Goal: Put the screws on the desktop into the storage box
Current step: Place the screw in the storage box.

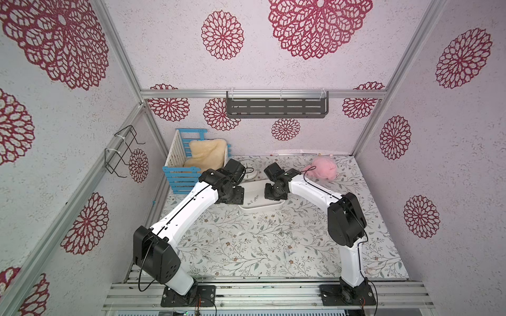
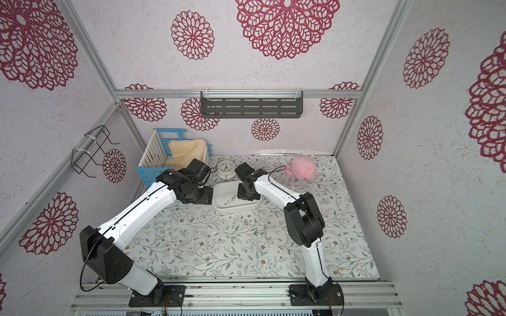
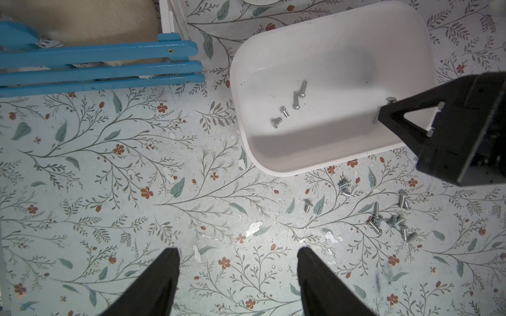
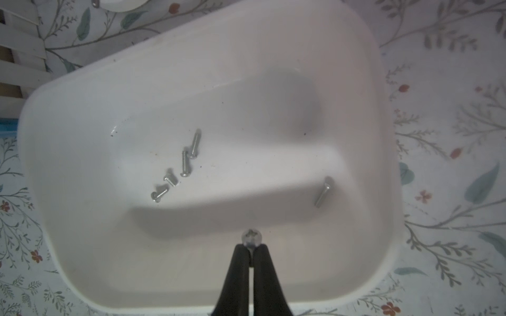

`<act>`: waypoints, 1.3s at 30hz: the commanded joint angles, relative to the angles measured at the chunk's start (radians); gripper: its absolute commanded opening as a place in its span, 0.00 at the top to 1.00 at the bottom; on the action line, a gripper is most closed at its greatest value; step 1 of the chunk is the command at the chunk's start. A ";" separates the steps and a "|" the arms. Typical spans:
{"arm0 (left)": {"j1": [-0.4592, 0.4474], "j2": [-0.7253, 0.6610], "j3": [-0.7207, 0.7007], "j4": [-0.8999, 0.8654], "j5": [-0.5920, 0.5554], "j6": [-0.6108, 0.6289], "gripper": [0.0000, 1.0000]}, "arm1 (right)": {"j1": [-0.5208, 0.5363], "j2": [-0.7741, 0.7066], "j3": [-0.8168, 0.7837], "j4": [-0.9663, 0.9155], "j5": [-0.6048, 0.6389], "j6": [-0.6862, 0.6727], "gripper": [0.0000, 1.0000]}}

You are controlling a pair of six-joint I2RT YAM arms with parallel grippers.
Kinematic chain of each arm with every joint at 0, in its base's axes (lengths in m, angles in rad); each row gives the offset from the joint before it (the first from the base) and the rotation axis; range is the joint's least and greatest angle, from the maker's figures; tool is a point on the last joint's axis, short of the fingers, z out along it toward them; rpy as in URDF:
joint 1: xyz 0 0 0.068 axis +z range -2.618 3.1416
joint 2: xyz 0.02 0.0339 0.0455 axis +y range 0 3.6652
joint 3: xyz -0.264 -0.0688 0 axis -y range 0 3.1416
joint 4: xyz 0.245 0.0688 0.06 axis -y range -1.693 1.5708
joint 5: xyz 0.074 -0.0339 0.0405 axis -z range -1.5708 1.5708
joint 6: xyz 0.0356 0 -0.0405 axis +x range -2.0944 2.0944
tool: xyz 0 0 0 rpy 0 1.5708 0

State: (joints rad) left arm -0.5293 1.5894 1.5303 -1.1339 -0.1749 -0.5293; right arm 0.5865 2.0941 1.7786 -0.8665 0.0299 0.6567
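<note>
At the far left stands a blue and white crate with a soft cream cloth inside.

Next comes the left gripper. Its two black fingers are wide apart, and nothing is between them. It hangs over a bare bit of the desktop, just to the left of the storage box. It does not touch the desktop. Behind it sits a small round white clock.

The storage box is white and shallow. It sits near the middle of the desktop, toward the back. Five screws lie flat on its floor. Four are in a crooked row, and one lies off by itself.

The right gripper hangs over the inside of the box, close to one wall. Its fingers are nearly together. They pinch one held screw, and its round head sticks out past the tips.

The loose screws lie on the desktop in front of the box. Most are in a little heap, with a few near it.

At the back right rests a fluffy pink toy.
</note>
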 commanded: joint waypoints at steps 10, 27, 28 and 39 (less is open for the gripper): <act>0.008 -0.034 -0.022 0.017 -0.019 -0.012 0.26 | -0.019 0.193 0.240 -0.079 0.002 -0.046 0.96; 0.018 -0.040 -0.035 0.017 -0.010 -0.005 0.25 | -0.017 0.163 0.340 -0.133 0.020 -0.052 0.77; 0.018 -0.040 -0.035 0.019 -0.007 -0.006 0.25 | -0.014 0.149 0.341 -0.136 0.026 -0.050 0.77; -0.001 -0.050 -0.083 0.039 0.021 -0.026 0.27 | 0.017 -0.097 0.193 -0.104 0.104 -0.004 0.77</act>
State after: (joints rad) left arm -0.5228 1.5646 1.4601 -1.1191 -0.1646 -0.5400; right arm 0.5922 2.1117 1.9991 -0.9981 0.0879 0.6247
